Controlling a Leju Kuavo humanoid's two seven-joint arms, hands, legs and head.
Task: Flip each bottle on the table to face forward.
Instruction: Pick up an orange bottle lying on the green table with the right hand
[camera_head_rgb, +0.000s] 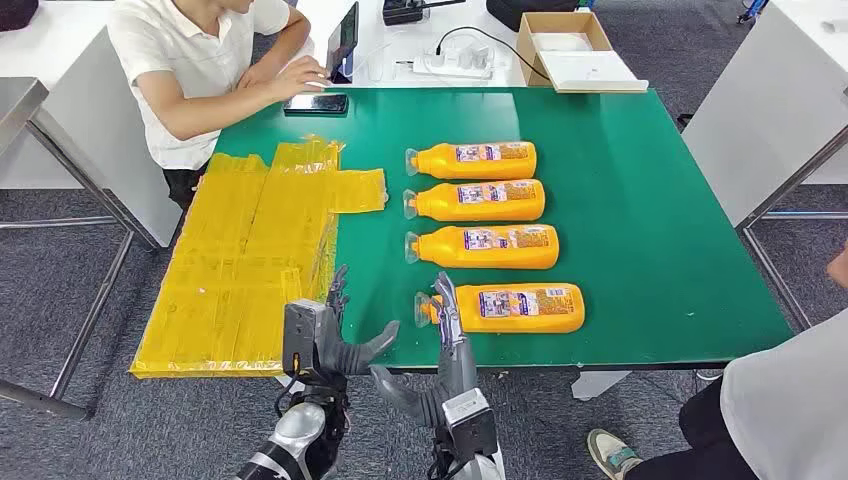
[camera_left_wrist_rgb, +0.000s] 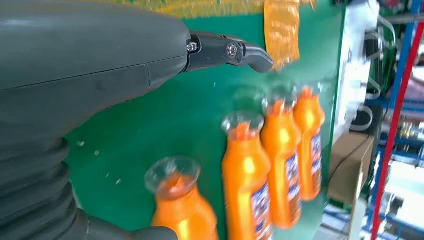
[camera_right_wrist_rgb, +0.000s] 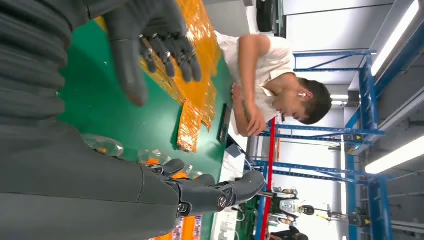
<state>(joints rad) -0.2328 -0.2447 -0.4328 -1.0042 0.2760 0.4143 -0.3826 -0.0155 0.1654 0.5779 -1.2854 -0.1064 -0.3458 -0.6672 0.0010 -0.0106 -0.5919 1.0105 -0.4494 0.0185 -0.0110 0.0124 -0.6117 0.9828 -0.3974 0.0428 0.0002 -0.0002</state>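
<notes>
Green desk (camera_head_rgb: 650, 230) carries 4 orange bottles (camera_head_rgb: 483, 160) lying flat, caps toward 9 o'clock, at desk center. Yellow sheet (camera_head_rgb: 250, 260) lies at 9 o'clock. Left hand (camera_head_rgb: 335, 340) spread, holding nothing; right hand (camera_head_rgb: 445, 345) spread, fingers well above nearest bottle (camera_head_rgb: 515, 308)'s cap.

— What finish do I have on the bottles (camera_head_rgb: 494, 232)?
— Glossy orange plastic, clear caps, printed labels. I see the table (camera_head_rgb: 650, 240) top as matt green, with crinkled shiny yellow film (camera_head_rgb: 245, 260) along its left edge. Both hands look matt grey plastic.
</notes>
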